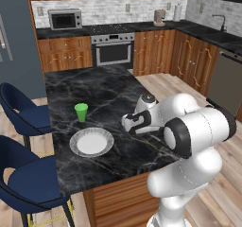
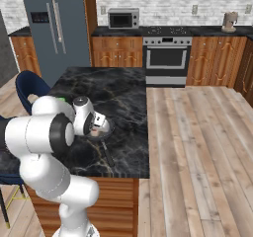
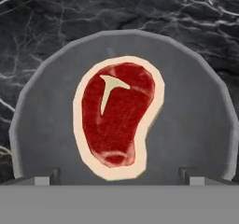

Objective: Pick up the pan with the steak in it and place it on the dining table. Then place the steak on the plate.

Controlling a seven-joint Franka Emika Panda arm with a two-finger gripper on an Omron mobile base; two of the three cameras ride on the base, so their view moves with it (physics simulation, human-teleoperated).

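Black white-veined marble tops the dining table (image 1: 108, 93), and on it sits the dark grey pan (image 3: 196, 125) with the steak (image 3: 116, 118) lying flat near its middle. In the hand view the steak shows a red top, a pale T-shaped bone mark toward 12 o'clock and a tan fat rim all round; bare pan floor surrounds it on every side. The gripper (image 3: 119, 178) hangs directly above the pan, its two fingertips (image 3: 44, 178) standing wide apart at 7 and 5 o'clock of the steak, with nothing between them and no contact with the meat.

From the right base view the pan (image 2: 101, 132) lies under the hand near the table's near edge, its thin black handle pointing toward 5 o'clock, down toward the table edge. The steak (image 2: 97, 130) is a small pale patch beneath the gripper (image 2: 99, 125).

In the left base view the white-grey plate (image 1: 91, 142) rests on the marble at 9 o'clock from the hand, well apart from it, and a small green cup (image 1: 81, 112) stands upright just beyond the plate at 11 o'clock. Blue chairs (image 1: 23, 112) flank the table's left side.
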